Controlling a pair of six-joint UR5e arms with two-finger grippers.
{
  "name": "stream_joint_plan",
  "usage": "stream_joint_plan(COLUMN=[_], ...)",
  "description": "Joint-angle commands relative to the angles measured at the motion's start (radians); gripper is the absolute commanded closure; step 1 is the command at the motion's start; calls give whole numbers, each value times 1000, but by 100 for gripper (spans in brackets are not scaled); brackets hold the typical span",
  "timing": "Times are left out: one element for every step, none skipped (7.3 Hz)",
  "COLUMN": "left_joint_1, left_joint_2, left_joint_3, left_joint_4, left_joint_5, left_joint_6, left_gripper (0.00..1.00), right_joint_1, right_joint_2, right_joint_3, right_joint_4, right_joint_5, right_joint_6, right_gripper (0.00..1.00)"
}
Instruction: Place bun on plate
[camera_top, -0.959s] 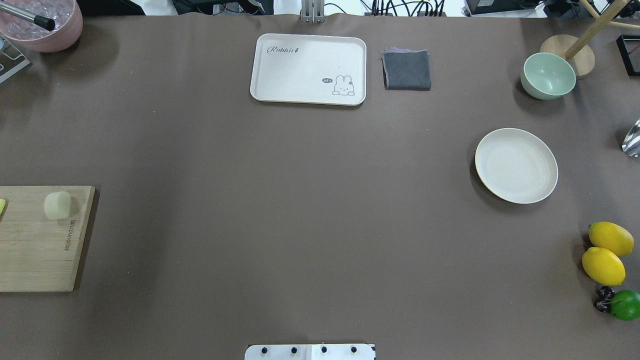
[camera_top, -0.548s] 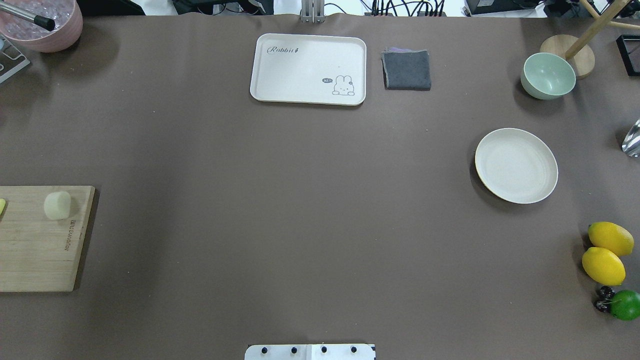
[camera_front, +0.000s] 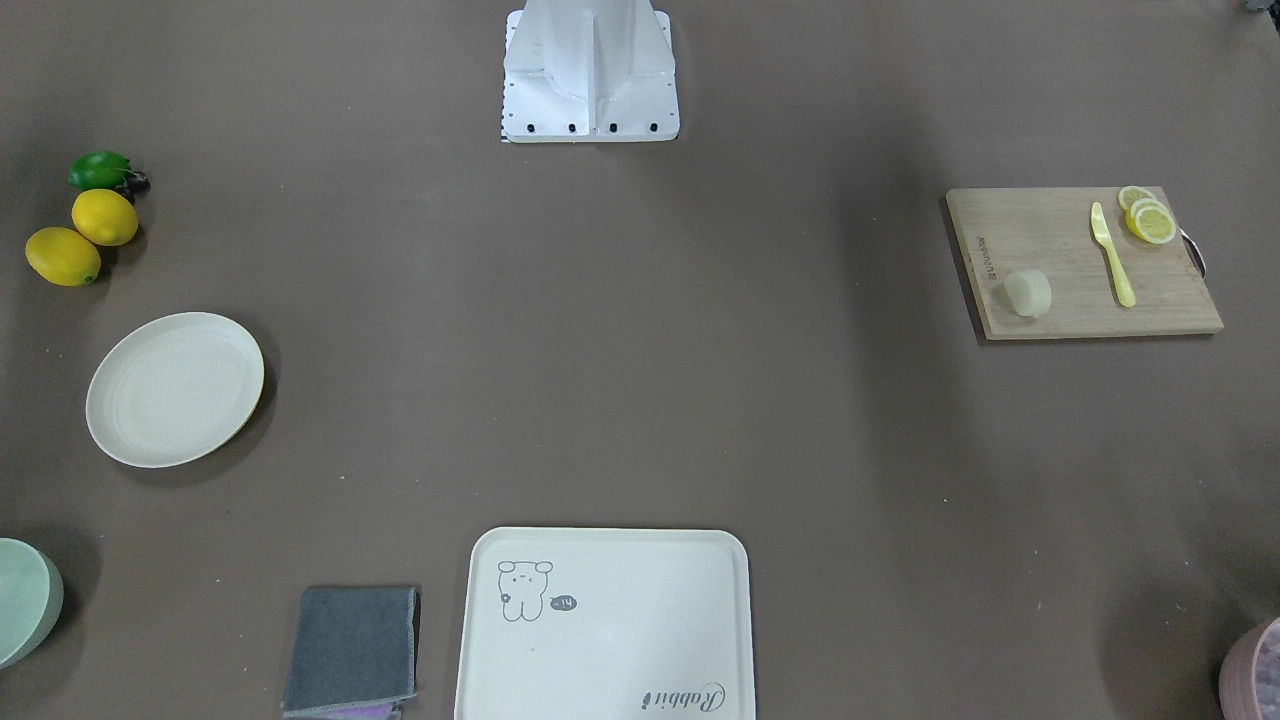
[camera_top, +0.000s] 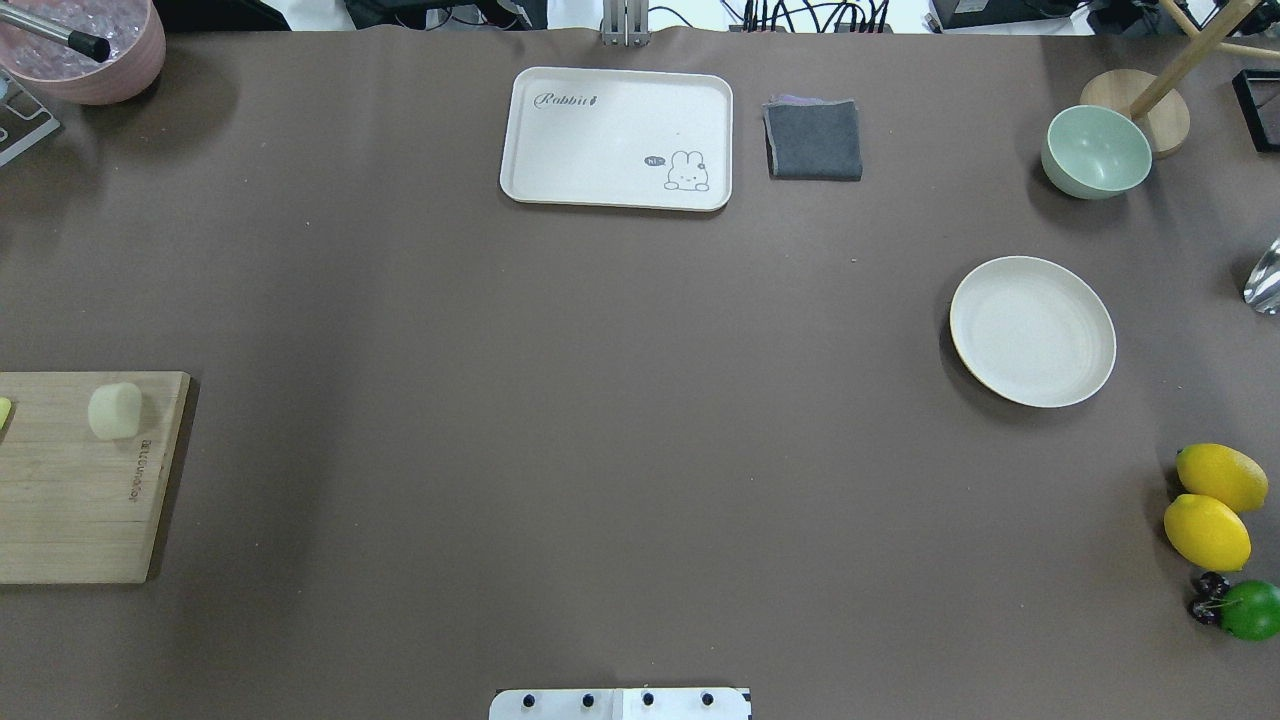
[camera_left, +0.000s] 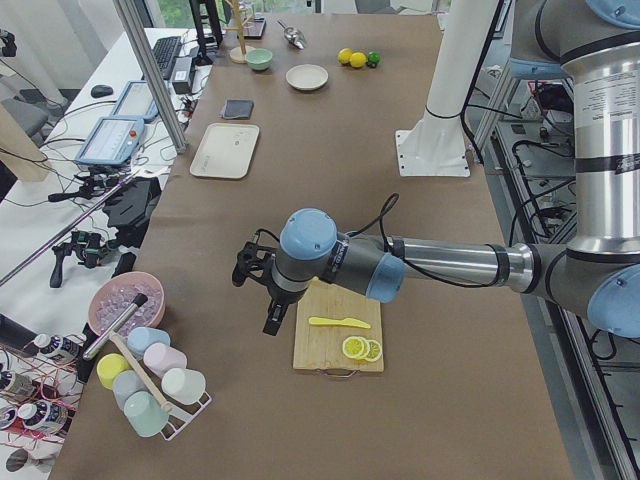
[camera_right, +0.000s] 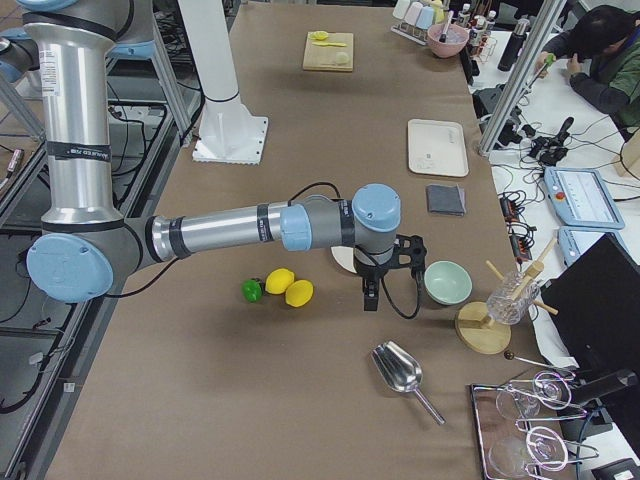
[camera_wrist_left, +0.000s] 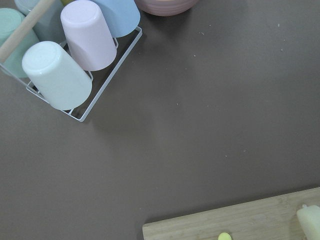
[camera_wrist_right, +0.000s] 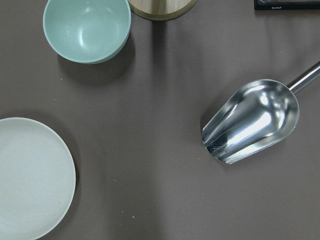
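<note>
A brown matte counter (camera_top: 560, 400), a pale wooden cutting board (camera_top: 70, 500) lay at its left edge, a rectangular cream tray (camera_top: 617, 138) and folded grey cloth (camera_top: 814, 140) sat side by side at the far edge, pale green bowl (camera_top: 1096, 152), round cream-white plate (camera_top: 1032, 331), two yellow lemons (camera_top: 1207, 532) stood on the right side.

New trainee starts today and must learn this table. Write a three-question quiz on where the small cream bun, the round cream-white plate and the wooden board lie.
1. True or false: the small pale cream bun lies on the round cream-white plate.
2. Choose one: what shares the wooden cutting board with the bun? A. a yellow plastic knife and lemon slices; B. a metal scoop; C. a folded grey cloth.
3. Short answer: on which of the robot's own sides is the plate?
Key: 1 false, the bun is on the cutting board, far from the plate. 2 A. 3 right.
</note>
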Motion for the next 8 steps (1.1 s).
stream_joint_plan(left_joint_1=[3,3,3,3,4,7,18,29], left_joint_2=[-4,2,5,0,5,8,7,7], left_joint_3=[52,46,41,49,43,43,43,33], left_joint_4=[-57,-60,-85,-89,-92,-92,-83,-88], left_joint_5=[-1,-1,4,8,-1,-2,-18,-18], left_joint_6=[1,1,1,2,-9,-9,-34,-50], left_gripper=[2,2,2,2,2,2,2,2], right_joint_1=[-2,-4,-15,-18,-22,-24,-27,-36], right_joint_2=[0,-1,-1,-1,0,0,2,17], right_joint_3=[-2,-6,-6,-4,-4,-1,4,1], right_joint_4=[1,3,3,1,1,3,4,3], right_joint_5=[2,2,1,2,2,5,13,14], right_joint_6=[0,-7,-1,-3,-3,-1,-1,0], right_gripper=[0,0,0,0,0,0,0,0])
